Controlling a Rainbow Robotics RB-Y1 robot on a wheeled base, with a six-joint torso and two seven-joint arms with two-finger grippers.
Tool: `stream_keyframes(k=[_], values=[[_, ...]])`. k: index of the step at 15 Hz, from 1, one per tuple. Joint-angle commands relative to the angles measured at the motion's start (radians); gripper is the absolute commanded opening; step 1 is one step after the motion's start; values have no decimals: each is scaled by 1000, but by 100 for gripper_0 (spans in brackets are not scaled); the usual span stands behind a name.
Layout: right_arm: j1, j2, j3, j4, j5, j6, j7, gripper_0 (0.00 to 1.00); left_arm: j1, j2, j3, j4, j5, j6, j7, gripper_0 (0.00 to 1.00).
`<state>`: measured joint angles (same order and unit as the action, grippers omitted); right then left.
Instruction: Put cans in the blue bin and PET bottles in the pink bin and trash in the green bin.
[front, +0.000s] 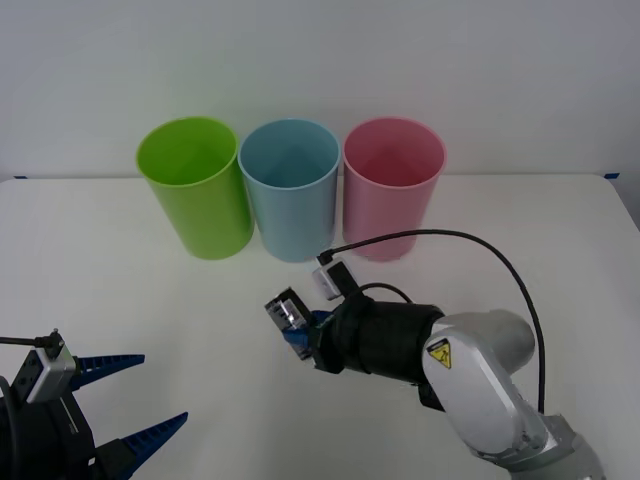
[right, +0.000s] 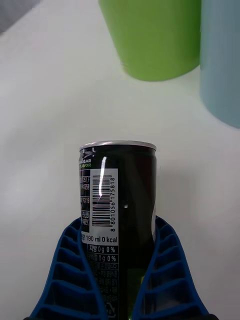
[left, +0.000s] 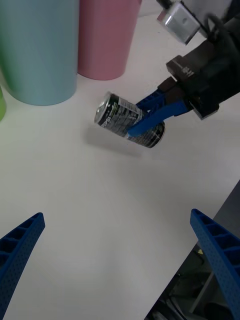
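The setting was a robot test bench: a plain white table (front: 150, 320) against a bare white wall (front: 320, 60), holding three coloured plastic bins in a row.

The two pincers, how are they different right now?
The right pincer is shut on the can, lifted off the table in front of the blue bin; the left pincer is wide open and holds nothing. The right one reaches toward the bins; the left one sits back near the table's front edge. Both have blue ribbed fingers.
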<state>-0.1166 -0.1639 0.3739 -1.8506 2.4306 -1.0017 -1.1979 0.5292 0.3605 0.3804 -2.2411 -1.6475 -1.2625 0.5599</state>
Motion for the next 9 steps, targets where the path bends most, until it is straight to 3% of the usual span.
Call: stream_keyframes(k=[1,6,8,9], values=[[15,-135,-33,-133,-231,41,40,0,0,0,0,0,0,0,0,100],[130,-298,-184,-252,-691,74,284,0,0,0,0,0,0,0,0,100],[192,-330,-254,-257,-869,66,420,0,0,0,0,0,0,0,0,100],[206,-327,-294,-257,-914,37,468,0,0,0,0,0,0,0,0,100]])
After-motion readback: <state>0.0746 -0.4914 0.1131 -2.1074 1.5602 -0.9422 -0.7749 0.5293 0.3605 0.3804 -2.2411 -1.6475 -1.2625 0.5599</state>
